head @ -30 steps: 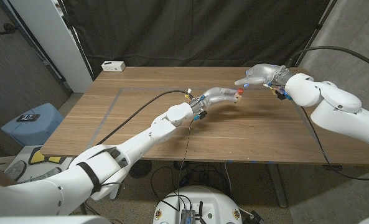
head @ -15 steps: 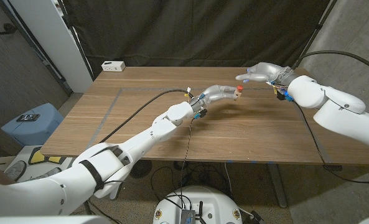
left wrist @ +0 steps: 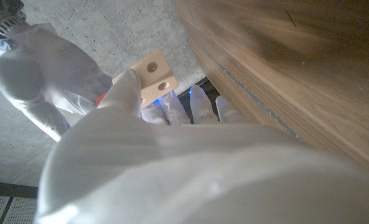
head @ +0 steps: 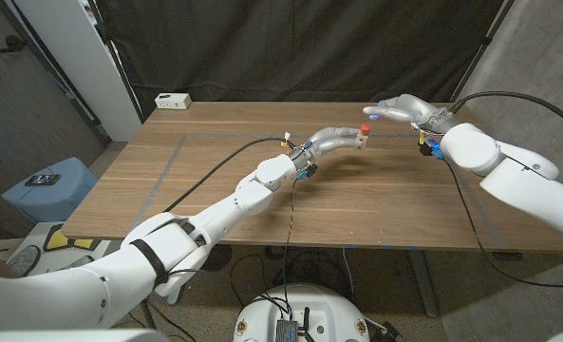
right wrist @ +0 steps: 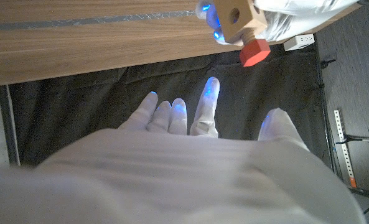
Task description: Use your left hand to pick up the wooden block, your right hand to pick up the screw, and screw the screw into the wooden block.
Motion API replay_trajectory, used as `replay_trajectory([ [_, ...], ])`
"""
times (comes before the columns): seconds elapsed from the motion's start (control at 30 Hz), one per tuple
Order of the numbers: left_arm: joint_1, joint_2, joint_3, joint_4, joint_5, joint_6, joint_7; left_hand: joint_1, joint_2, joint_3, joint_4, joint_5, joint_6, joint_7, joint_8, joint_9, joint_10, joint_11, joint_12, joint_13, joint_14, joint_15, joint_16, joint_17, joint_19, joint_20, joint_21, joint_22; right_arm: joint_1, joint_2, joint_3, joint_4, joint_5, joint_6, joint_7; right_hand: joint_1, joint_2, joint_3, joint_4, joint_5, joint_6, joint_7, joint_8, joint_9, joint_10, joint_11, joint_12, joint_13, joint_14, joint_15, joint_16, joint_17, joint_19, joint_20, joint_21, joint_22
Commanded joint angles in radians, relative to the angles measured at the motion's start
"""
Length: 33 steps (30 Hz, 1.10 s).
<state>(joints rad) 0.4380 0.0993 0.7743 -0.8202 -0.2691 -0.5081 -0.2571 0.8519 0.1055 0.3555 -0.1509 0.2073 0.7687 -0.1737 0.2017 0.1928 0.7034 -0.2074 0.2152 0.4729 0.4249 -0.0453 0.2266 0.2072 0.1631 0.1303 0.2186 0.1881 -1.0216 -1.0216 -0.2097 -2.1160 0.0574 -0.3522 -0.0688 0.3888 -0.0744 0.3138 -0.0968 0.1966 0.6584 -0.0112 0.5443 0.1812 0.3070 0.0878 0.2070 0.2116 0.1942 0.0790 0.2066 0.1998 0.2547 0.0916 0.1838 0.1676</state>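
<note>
My left hand (head: 333, 141) holds the small wooden block (head: 359, 140) in the air over the back middle of the table (head: 376, 204). The screw (head: 364, 128), with its red head, stands in the block's top. In the left wrist view the block (left wrist: 152, 73) shows two holes above my fingers (left wrist: 131, 87). My right hand (head: 402, 107) hovers just to the right of the screw, fingers spread, holding nothing. The right wrist view shows the block (right wrist: 234, 15) and the red screw head (right wrist: 254, 53) beyond my spread right hand (right wrist: 190, 155), with a gap between them.
A white power strip (head: 173, 100) lies at the table's back left corner. Grey tape lines (head: 167, 171) cross the left half of the table. A black cable (head: 215, 163) runs along my left arm. A black curtain hangs behind the table.
My left hand has raised the block and screw a little. My right hand has drawn up and back from the screw with its fingers spread.
</note>
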Motion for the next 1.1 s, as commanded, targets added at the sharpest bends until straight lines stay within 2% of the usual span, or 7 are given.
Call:
replay_trajectory([
  [0.03,-0.011,-0.035,-0.022,0.068,-0.053,-0.021,-0.041,-0.012,0.002,0.009,0.003,0.004,0.021,0.006,0.007,0.005,0.003,0.004,0.005,-0.001,0.013,-0.038,0.003,0.001,0.014,0.001,0.009,0.004,-0.059,0.079,0.039,0.062,0.129,0.126,-0.094,0.005,0.012,0.001,-0.007,0.011,-0.010,-0.003,-0.010,0.003,-0.021,0.004,-0.007,0.003,-0.015,0.007,-0.005,0.003,-0.018,0.001,-0.005,0.002],
  [0.2,-0.007,-0.040,-0.030,0.074,-0.069,-0.017,-0.051,-0.013,0.002,0.010,0.003,0.004,0.021,0.005,0.006,0.005,0.004,0.002,0.005,-0.001,0.013,-0.039,0.002,0.001,0.016,0.003,0.010,0.005,-0.076,0.115,0.044,0.088,0.171,0.183,-0.119,0.008,0.019,0.004,-0.011,0.013,-0.032,-0.014,-0.030,0.002,-0.035,0.001,-0.009,0.003,-0.023,0.010,-0.007,0.002,-0.026,0.002,-0.004,0.002],
  [0.23,-0.006,-0.039,-0.031,0.072,-0.071,-0.015,-0.053,-0.013,0.002,0.010,0.003,0.004,0.022,0.004,0.007,0.005,0.004,0.002,0.005,-0.001,0.014,-0.039,0.002,0.001,0.017,0.003,0.011,0.005,-0.080,0.120,0.044,0.089,0.174,0.187,-0.129,0.009,0.021,0.005,-0.013,0.015,-0.056,-0.016,-0.046,0.002,-0.038,0.003,-0.008,0.003,-0.025,0.011,-0.007,0.002,-0.029,0.004,-0.003,0.002],
  [0.3,-0.005,-0.039,-0.033,0.072,-0.076,-0.011,-0.058,-0.014,0.001,0.010,0.003,0.004,0.022,0.004,0.007,0.005,0.004,0.002,0.005,-0.001,0.014,-0.039,0.002,0.000,0.018,0.003,0.011,0.005,-0.085,0.127,0.044,0.092,0.180,0.197,-0.140,0.010,0.023,0.005,-0.015,0.016,-0.074,-0.020,-0.059,0.001,-0.048,0.002,-0.011,0.003,-0.030,0.011,-0.007,0.002,-0.031,0.005,-0.003,0.002],
  [0.63,-0.004,-0.042,-0.041,0.072,-0.102,0.008,-0.090,-0.016,0.003,0.012,0.003,0.004,0.018,0.007,0.005,0.005,0.001,0.003,0.004,-0.002,0.013,-0.037,0.002,0.001,0.018,0.004,0.011,0.006,-0.101,0.172,0.041,0.118,0.223,0.262,-0.176,0.013,0.029,0.007,-0.020,0.020,-0.099,-0.032,-0.085,0.000,-0.072,-0.003,-0.015,0.001,-0.048,0.017,-0.011,0.002,-0.040,0.006,-0.002,0.002],
  [0.87,0.012,-0.031,-0.047,0.031,-0.121,0.050,-0.098,-0.020,0.004,0.013,0.006,0.004,0.013,0.011,0.003,0.005,-0.001,0.004,0.003,-0.002,0.012,-0.036,0.001,0.002,0.017,0.004,0.011,0.006,-0.114,0.196,0.039,0.139,0.261,0.312,-0.177,0.013,0.032,0.007,-0.023,0.023,-0.120,-0.044,-0.108,-0.002,-0.089,-0.010,-0.017,-0.001,-0.061,0.024,-0.013,0.002,-0.047,0.009,-0.002,0.002],
  [1.1,0.026,-0.016,-0.047,-0.006,-0.129,0.076,-0.102,-0.023,0.005,0.014,0.006,0.004,0.012,0.009,0.003,0.005,-0.002,0.005,0.004,-0.002,0.010,-0.034,-0.001,0.001,0.017,0.006,0.011,0.007,-0.126,0.213,0.035,0.148,0.292,0.342,-0.177,0.013,0.035,0.007,-0.026,0.025,-0.143,-0.032,-0.133,-0.004,-0.106,0.001,-0.019,-0.005,-0.077,0.029,-0.015,0.001,-0.053,0.006,-0.002,0.001],
])
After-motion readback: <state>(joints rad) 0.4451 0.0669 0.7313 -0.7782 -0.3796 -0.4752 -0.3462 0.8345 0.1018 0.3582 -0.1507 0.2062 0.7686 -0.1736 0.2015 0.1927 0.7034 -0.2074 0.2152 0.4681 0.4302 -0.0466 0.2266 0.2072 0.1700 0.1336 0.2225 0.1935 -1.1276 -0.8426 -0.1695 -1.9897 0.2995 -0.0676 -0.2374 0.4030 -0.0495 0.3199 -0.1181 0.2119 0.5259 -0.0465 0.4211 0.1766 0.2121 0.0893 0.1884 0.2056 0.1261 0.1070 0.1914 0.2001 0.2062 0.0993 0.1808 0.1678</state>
